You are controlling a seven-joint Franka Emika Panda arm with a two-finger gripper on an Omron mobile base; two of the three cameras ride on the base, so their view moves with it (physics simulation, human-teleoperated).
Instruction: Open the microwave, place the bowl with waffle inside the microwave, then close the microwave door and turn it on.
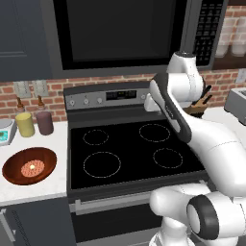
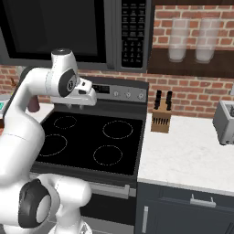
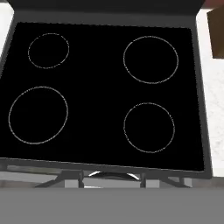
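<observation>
Left base view: one bowl (image 1: pixel 29 166), one waffle (image 1: pixel 32 168), two canisters (image 1: pixel 34 123).

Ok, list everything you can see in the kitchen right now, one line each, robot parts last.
microwave: one, dark grey, above the stove, door shut
stove: one, black top, four ring burners
bowl: one, reddish-brown, counter left of stove
waffle: one, pinkish-tan, inside the bowl
canisters: two, yellow and maroon, behind the bowl
knife block: one, tan, counter right of stove
toaster: one, grey, far right counter
glasses: two, clear, shelf right of microwave
arm: one, white, over the stove
gripper: one, empty, above the stove's front
</observation>
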